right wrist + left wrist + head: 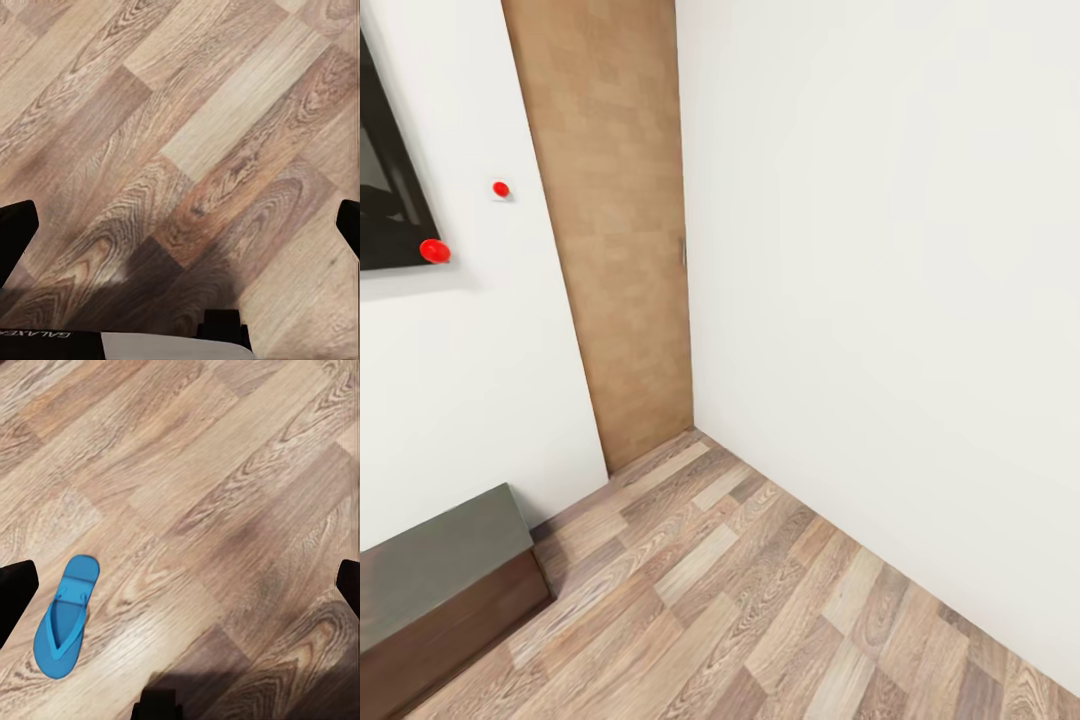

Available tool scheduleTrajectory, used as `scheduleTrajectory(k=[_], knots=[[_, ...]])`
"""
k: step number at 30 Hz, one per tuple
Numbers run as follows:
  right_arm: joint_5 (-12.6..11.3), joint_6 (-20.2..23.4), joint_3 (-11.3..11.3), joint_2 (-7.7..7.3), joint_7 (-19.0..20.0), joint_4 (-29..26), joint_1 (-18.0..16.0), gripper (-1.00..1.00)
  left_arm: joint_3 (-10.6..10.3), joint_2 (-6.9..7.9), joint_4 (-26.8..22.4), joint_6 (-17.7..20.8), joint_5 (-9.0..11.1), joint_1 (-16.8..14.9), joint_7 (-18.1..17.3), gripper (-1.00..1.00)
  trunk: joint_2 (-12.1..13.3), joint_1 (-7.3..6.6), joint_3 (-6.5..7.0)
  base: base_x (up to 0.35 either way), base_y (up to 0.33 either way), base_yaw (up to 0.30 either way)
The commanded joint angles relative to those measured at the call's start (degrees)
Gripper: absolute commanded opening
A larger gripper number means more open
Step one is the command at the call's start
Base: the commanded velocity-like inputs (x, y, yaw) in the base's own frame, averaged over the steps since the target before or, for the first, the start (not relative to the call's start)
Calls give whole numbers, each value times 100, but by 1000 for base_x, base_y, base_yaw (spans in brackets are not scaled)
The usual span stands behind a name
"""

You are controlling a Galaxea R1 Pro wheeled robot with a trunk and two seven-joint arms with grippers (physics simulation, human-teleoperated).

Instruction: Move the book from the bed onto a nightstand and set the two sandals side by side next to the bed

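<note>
Sandal (65,619), flat blue, lies on wood-plank floor (225,495).

Bright, even, slightly soft renders; dark shadows pool on the floor (172,292) below both wrists.

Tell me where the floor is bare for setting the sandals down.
Head view: bare wood floor runs from the low dark cabinet to the right-hand wall, back to the door. Left wrist view: one blue sandal lies on the planks, bare floor around it. Right wrist view: bare planks.
</note>
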Motion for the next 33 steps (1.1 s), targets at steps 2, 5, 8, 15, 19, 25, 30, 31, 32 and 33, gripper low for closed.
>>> scheduleTrajectory(k=[2,5,8,15,19,25,30,31,32,33], knots=[[6,-5,-33,4,47,-4,0,100,16,-4,2,-17,-2,-2,1,100,-2,0,-8,0,0,-265],[4,-6,-33,4,47,-4,0,100,16,-4,2,-17,-3,-2,1,100,-2,0,-15,0,0,-271],[6,-5,-33,4,47,-4,0,100,23,0,2,-17,5,-2,1,100,-2,0,-21,0,0,-272],[5,-7,-33,4,47,-6,0,100,41,4,2,-17,14,-2,1,100,-2,0,-26,0,0,-92],[3,-5,-33,4,47,-4,0,100,42,4,2,-17,15,-2,1,100,-2,0,-26,-19,0,-10],[4,-5,-33,4,47,-4,0,100,42,4,2,-17,15,-2,1,100,-2,0,-26,-235,0,-2],[5,-5,-33,4,47,-6,0,100,42,4,2,-17,15,-2,1,100,-2,0,-26,-303,0,0],[3,-5,-33,4,47,-5,0,100,42,4,2,-17,15,-2,1,100,-2,0,-26,-151,0,0],[4,-5,-33,4,47,-5,0,100,42,4,2,-17,15,-2,1,100,-2,0,-26,-121,0,0],[4,-5,-33,4,47,-4,0,100,41,4,2,-17,15,-2,1,100,-2,0,-26,-77,0,0]])
